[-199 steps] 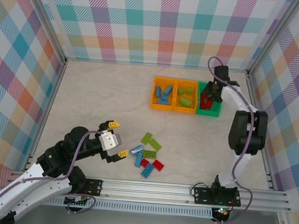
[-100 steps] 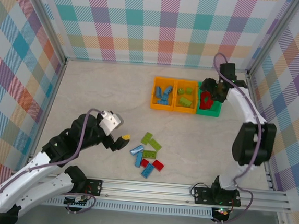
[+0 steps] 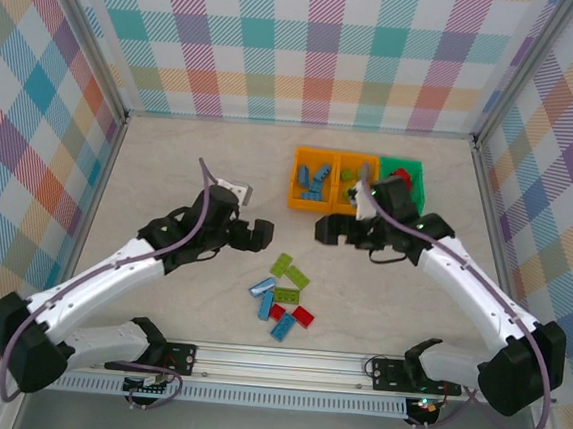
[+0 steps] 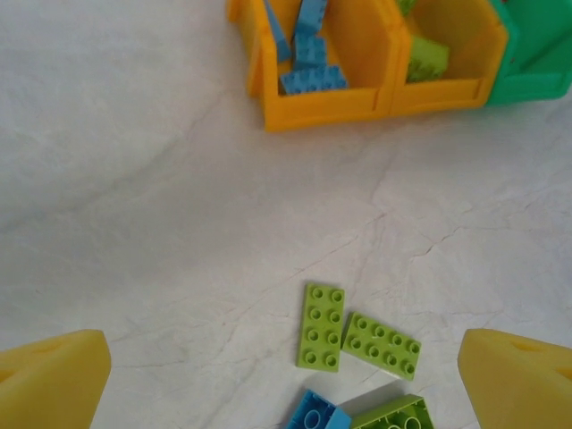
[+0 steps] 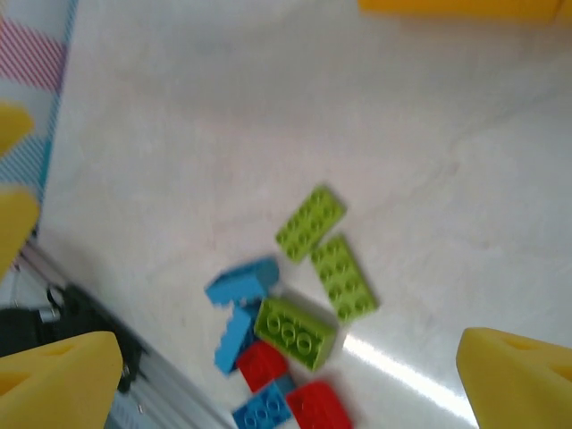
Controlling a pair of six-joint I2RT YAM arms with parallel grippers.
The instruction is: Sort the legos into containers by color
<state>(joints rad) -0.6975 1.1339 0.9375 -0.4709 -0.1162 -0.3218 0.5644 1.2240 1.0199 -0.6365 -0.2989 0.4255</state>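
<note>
— See the table [image 3: 171,154]?
— Yep. Pale and stony, under both grippers.
— Left gripper [image 4: 286,386]?
— Wide open, empty. Yellow fingertips [image 4: 54,380] far apart.
— Right gripper [image 5: 288,380]?
— Wide open too, empty.
— Bins?
— Three in a row, touching. Out ahead of the left gripper, well apart from it: outer orange bin [image 4: 304,112], middle orange bin [image 4: 438,89], green bin [image 4: 536,85]. Near the right gripper, on its far side.
— Inside?
— Blue bricks [image 4: 308,54] in the outer one. A lime brick [image 4: 427,58] in the middle one. A bit of red [image 3: 403,174] in the green one.
— Loose legos?
— A small pile [image 3: 281,296] on the table, between the two grippers and nearer the arm bases. Two flat lime plates [image 4: 322,326] side by side, between the left fingertips. Then a thick lime block [image 5: 295,332], loose blue bricks [image 5: 243,284] and loose red bricks [image 5: 317,407], all bunched up and touching.
</note>
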